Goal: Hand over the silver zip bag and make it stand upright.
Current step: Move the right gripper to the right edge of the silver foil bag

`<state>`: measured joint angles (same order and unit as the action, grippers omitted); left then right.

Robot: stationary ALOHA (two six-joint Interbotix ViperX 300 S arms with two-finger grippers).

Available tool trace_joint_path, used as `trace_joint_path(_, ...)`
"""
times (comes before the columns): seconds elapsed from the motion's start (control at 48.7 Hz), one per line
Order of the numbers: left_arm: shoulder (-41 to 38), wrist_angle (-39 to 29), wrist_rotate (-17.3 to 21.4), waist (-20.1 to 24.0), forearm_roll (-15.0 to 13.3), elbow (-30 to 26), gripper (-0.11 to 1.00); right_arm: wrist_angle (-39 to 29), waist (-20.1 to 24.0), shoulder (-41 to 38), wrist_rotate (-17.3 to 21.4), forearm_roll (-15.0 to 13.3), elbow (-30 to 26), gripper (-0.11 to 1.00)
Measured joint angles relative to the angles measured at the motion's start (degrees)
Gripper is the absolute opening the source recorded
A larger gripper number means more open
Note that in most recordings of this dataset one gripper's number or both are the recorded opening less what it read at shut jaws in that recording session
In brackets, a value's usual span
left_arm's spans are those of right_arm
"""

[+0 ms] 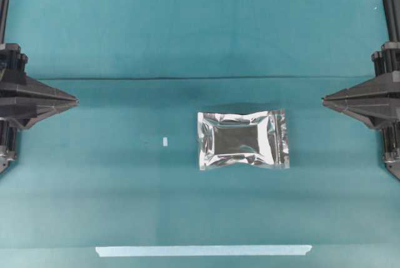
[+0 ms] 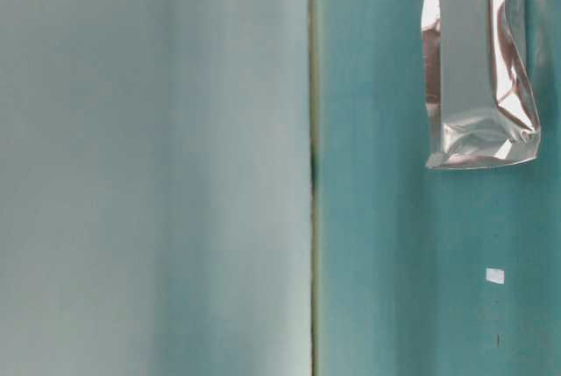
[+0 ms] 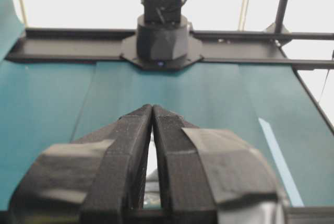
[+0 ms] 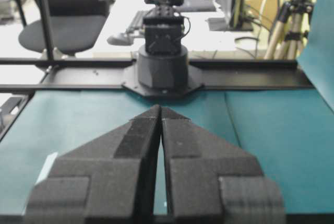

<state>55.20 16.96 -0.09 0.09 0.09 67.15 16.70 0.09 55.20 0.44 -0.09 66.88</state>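
Note:
The silver zip bag (image 1: 244, 139) lies flat on the teal table, a little right of the middle. It also shows in the table-level view (image 2: 478, 60) at the top right. My left gripper (image 1: 75, 100) is shut and empty at the far left edge, well away from the bag. My right gripper (image 1: 324, 100) is shut and empty at the far right edge, a short way up and right of the bag. In the left wrist view the fingertips (image 3: 152, 108) meet; in the right wrist view the gripper (image 4: 160, 108) is also closed tip to tip.
A tiny white scrap (image 1: 165, 142) lies left of the bag. A long pale tape strip (image 1: 203, 250) runs along the table's front edge. A seam in the teal cloth (image 1: 187, 79) crosses the table behind the bag. The opposite arm's base (image 3: 160, 36) stands at the far side.

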Motion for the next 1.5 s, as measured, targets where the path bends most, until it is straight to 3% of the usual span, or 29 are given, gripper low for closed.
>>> trace_joint_path(0.144,-2.1,-0.4,1.5,-0.6,0.3,-0.8,-0.01,-1.6,0.0,-0.3,1.2,2.1,-0.7,0.0)
trace_joint_path(0.369,-3.5,-2.5,3.5,-1.1,0.4,-2.8,-0.01,-10.5,-0.1,-1.3,8.3,7.4,-3.3,0.0)
trace_joint_path(0.493,-4.1,-6.9,3.5,-1.2,0.4,-4.4,-0.01,-14.8,-1.6,-2.1,16.9,13.8,-4.7,0.0)
trace_joint_path(0.595,-5.2,-10.2,3.7,-1.3,0.4,-5.7,-0.01,-19.7,-4.6,-3.5,26.4,20.9,-4.9,0.0)
trace_joint_path(0.698,-6.5,-11.8,3.7,-1.3,0.4,-6.8,-0.01,-24.7,-6.2,-5.8,33.5,24.2,-5.0,0.0)
trace_joint_path(0.8,-7.6,-12.0,3.7,-1.2,0.4,-7.2,-0.01,-27.6,-7.0,-8.4,37.0,24.6,-4.9,0.0)
trace_joint_path(1.006,-9.1,-12.4,3.7,-1.3,0.4,-7.3,-0.01,-28.4,-9.1,-12.8,39.8,24.9,-4.4,0.0)
trace_joint_path(1.252,-9.0,-14.2,3.5,-1.3,0.4,-7.3,-0.01,-28.3,-10.2,-17.2,47.6,25.0,0.4,0.0)
trace_joint_path(1.498,-9.8,-15.6,3.3,-1.3,0.4,-7.4,-0.01,-24.5,-9.6,-17.4,48.2,24.6,4.2,0.0)
